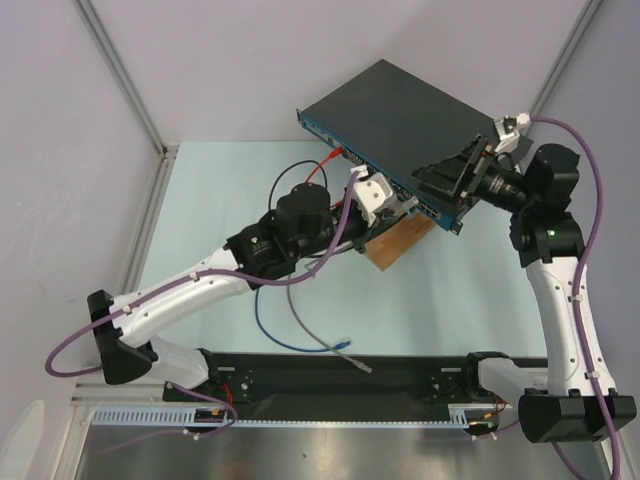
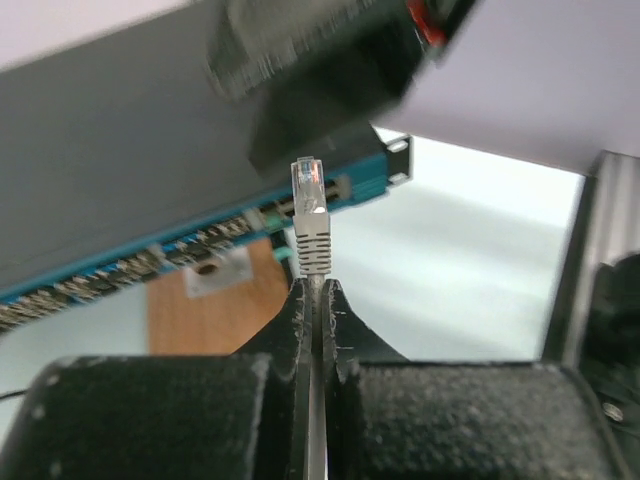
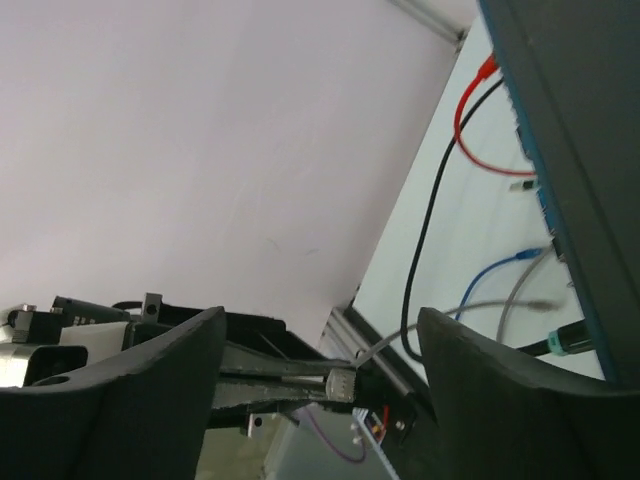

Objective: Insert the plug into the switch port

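The switch (image 1: pixel 400 110) is a flat black box, tilted, its blue front strip (image 2: pixel 190 240) of small sockets facing my arms. My left gripper (image 2: pixel 320 285) is shut on the grey cable just behind the plug (image 2: pixel 308 182), a clear connector with a ribbed grey boot. The plug points upward, its tip just before the strip's right end, outside any socket. From above, the left gripper (image 1: pixel 385 205) sits at the strip. My right gripper (image 1: pixel 450 180) hovers at the switch's right front corner. In its own wrist view the right gripper (image 3: pixel 320 315) is open and empty, the switch (image 3: pixel 590 120) at the right.
A brown wooden board (image 1: pixel 395 245) props the switch's front edge. Blue and grey (image 1: pixel 320 345) cables lie loose on the pale mat in front. Metal frame posts and grey walls enclose the back and the left.
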Tool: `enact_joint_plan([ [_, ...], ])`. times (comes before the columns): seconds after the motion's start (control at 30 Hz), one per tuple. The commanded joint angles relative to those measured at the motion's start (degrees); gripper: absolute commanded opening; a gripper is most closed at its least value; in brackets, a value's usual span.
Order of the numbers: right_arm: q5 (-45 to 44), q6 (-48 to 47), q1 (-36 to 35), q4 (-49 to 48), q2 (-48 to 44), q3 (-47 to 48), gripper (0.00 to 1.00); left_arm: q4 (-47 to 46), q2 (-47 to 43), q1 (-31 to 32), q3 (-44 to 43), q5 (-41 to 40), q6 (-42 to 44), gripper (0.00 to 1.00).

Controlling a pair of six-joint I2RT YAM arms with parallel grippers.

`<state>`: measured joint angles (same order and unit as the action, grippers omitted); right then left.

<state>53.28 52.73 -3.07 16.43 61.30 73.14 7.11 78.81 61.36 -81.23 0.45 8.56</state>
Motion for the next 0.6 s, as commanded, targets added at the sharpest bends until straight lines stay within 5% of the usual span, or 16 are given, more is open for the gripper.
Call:
enact_joint_plan([
  [0.0,-0.2,-6.8,2.6,2.1,-0.7,5.9,0.85,8.2,1.1,-1.7,-7.0,5.3,-6.9,0.00],
  [0.2,-2.2,-18.2,9.7,11.7,-0.7,11.8,0.88,24.1,7.6,-2.2,-19.3,4.8,-15.0,0.00],
  [0.57,-7.0,-30.6,24.7,32.8,-0.7,13.9,0.97,33.6,14.9,-1.2,-26.9,-4.9,-16.9,0.01],
])
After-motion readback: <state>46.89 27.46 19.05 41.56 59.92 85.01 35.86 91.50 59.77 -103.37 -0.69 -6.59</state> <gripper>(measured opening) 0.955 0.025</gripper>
